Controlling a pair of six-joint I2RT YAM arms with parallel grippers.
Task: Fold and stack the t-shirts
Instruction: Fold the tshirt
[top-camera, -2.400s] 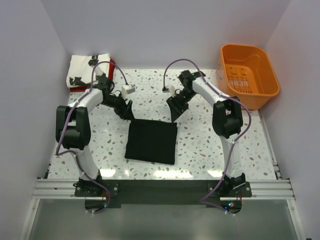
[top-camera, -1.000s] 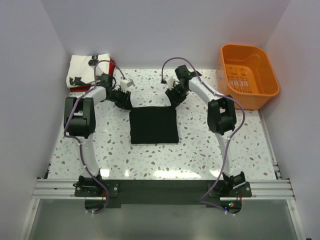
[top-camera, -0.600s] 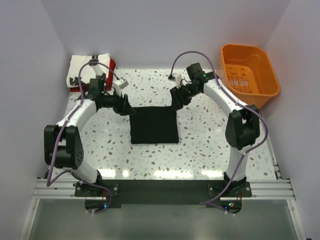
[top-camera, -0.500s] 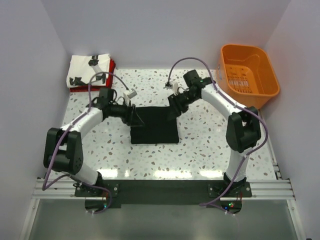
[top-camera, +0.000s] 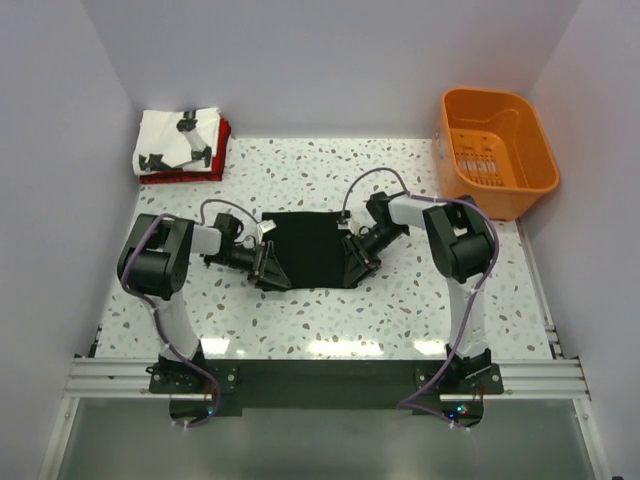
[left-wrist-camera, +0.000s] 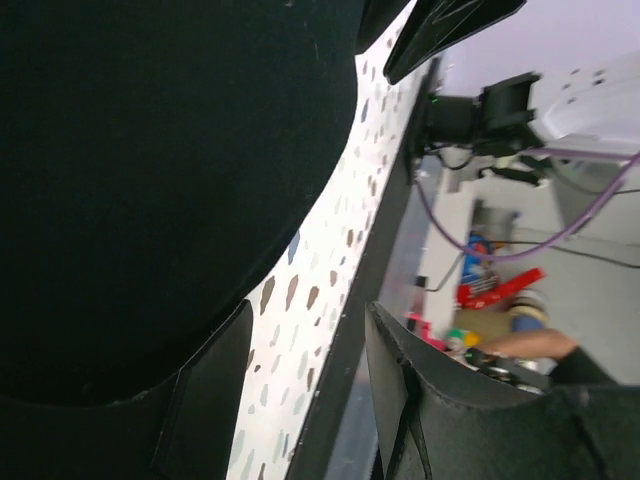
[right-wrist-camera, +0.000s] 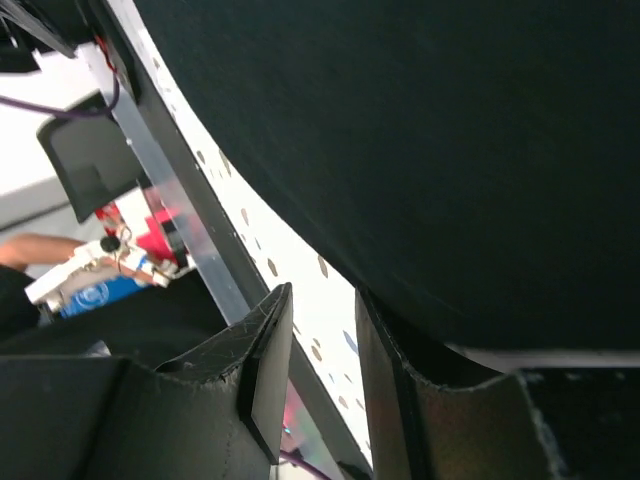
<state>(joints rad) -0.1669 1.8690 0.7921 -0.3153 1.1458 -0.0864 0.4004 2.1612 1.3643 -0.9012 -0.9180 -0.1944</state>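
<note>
The black t-shirt (top-camera: 311, 250) lies folded into a small rectangle in the middle of the table. My left gripper (top-camera: 270, 270) is low at its near left corner, open, with the cloth (left-wrist-camera: 150, 170) beside one finger. My right gripper (top-camera: 354, 266) is low at its near right corner, open, with the black cloth (right-wrist-camera: 430, 150) along one finger. Neither grips the cloth. The white t-shirt with black figures (top-camera: 178, 140) lies folded on top of the red t-shirt (top-camera: 216, 150) at the far left corner.
An orange plastic basket (top-camera: 497, 152) stands at the far right. White walls close the table on three sides. A black rail (top-camera: 320, 372) runs along the near edge.
Both arms shifted the folded black t-shirt away from the near rail and straightened it, then came down from its far corners to its near corners.
</note>
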